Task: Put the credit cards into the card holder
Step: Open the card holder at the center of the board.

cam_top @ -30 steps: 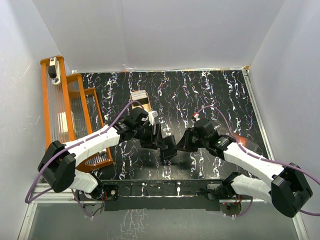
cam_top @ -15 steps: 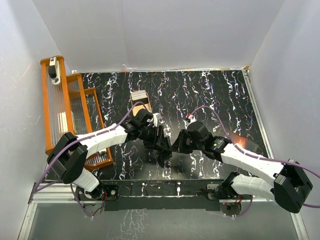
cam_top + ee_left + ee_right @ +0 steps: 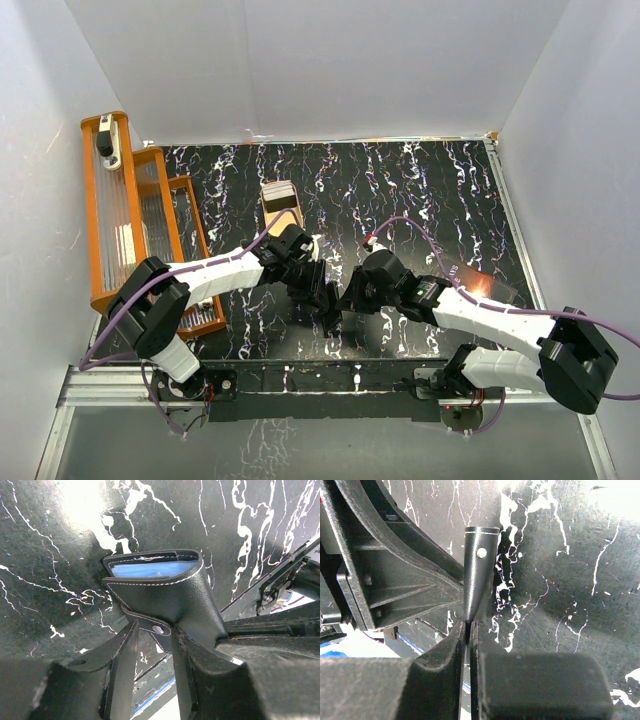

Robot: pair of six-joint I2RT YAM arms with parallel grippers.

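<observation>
A gold card (image 3: 285, 216) is lying on the desk (image 3: 430, 190), not yet put in. My left end effector (image 3: 154, 639) is standing half closed around the holder (image 3: 165, 597), which is between my two arms; I cannot tell whether it is pinching. One blue card (image 3: 150, 570) is sitting in a slot. My right end effector (image 3: 468, 625) is closed, gripping the holder's edge. I am judging the task partly done.
</observation>
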